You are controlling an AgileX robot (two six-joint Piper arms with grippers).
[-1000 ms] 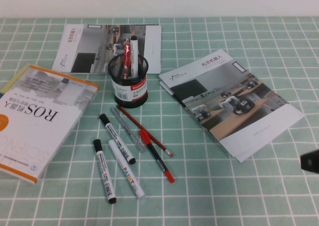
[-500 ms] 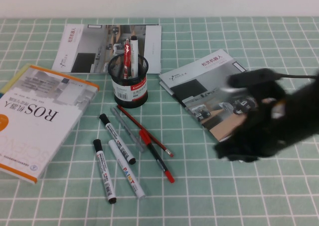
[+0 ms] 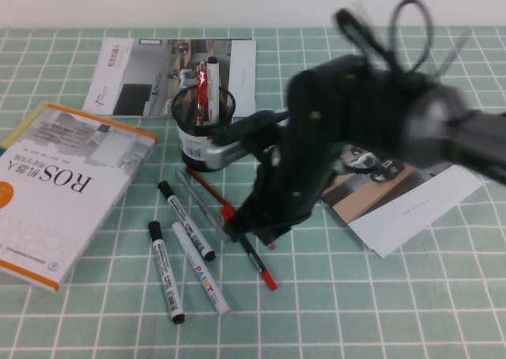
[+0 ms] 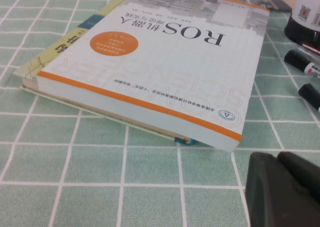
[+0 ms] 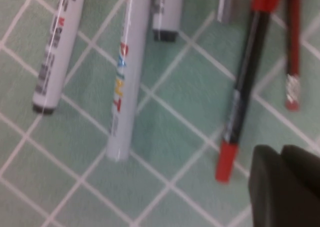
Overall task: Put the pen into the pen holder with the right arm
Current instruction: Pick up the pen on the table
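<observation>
- The pen (image 3: 254, 258) lies flat on the green checked cloth near the middle of the desk, its red end toward the front edge and its red cap mostly hidden under the arm; the right wrist view shows its black barrel and red end (image 5: 239, 107) bare, nothing touching it.
- Just beside it lie a thin red pencil (image 5: 291, 52) and three white markers (image 3: 183, 219); all sit close together.
- The pen holder (image 3: 204, 130) stands upright toward the back edge, apart from the pen, with a red pen and a white marker already in it.
- The right arm (image 3: 332, 137) reaches in from the right edge, and the right gripper (image 3: 257, 228) hovers low above the pen's cap end. Whether it is apart or together I cannot tell; only a dark corner of it shows in its own camera.
- Step in hand, as I judge it: the approach, with nothing grasped yet. Next comes lining up across the barrel and closing on it alone, clear of the pencil.
- The left gripper (image 4: 282, 189) sits low by the left edge, beside a book (image 4: 150, 67); its state is also unclear, being cut off.
- The arm is blurred and covers much of a brochure (image 3: 411, 193).
</observation>
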